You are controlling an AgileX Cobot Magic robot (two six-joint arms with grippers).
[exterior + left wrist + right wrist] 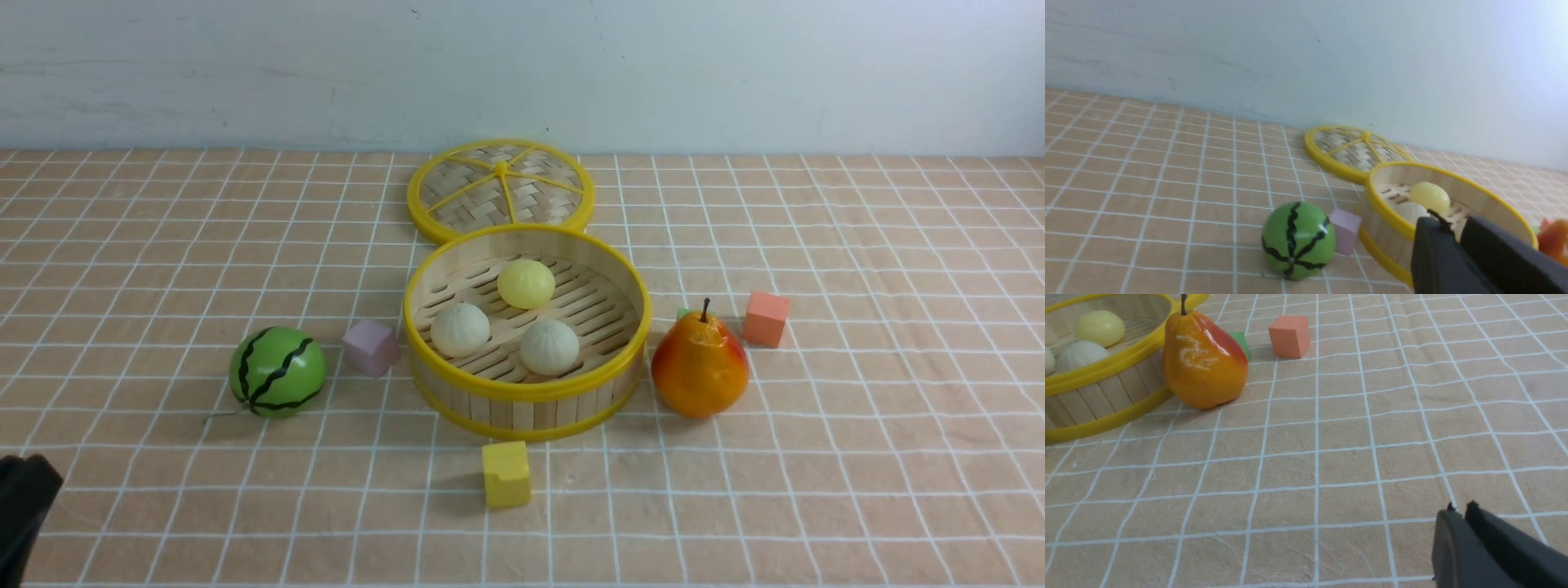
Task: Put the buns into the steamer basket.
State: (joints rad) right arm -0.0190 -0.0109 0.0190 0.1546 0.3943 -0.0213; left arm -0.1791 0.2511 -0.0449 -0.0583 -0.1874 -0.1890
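Three buns are sitting inside the steamer basket (pixel 527 390) at the middle of the table (pixel 857 490): the yellow bun (pixel 526 283) toward the far wall, one off-white bun (pixel 460 330) on the left and another off-white bun (pixel 549 347) nearer the front rim, none of them touching. Judging by that, the task is looking finished, and the remaining risk is coming from the arms, not from the buns.

Both arms are hanging back at the near edge. The left hand (pixel 1453 232) is showing its fingers close together with only a thin slit between them and nothing in them; the right hand (pixel 1461 510) is looking the same, fingers nearly meeting over bare cloth and gripping nothing. If either arm is swinging low while pulling away, it could be clipping a neighbour: the watermelon ball (pixel 277 372) is round and would be rolling off, and the pear (pixel 700 364) is standing just beside the basket wall and would be tipping easily. A knock to the basket itself could be jostling the buns.

Counting the rest: one basket, one woven lid (pixel 500 191) lying flat just behind it, one watermelon ball, one pear, and four small blocks, namely a purple block (pixel 371 346), a yellow block (pixel 505 474), an orange block (pixel 766 318) and a green block (pixel 1241 344) mostly hidden behind the pear.
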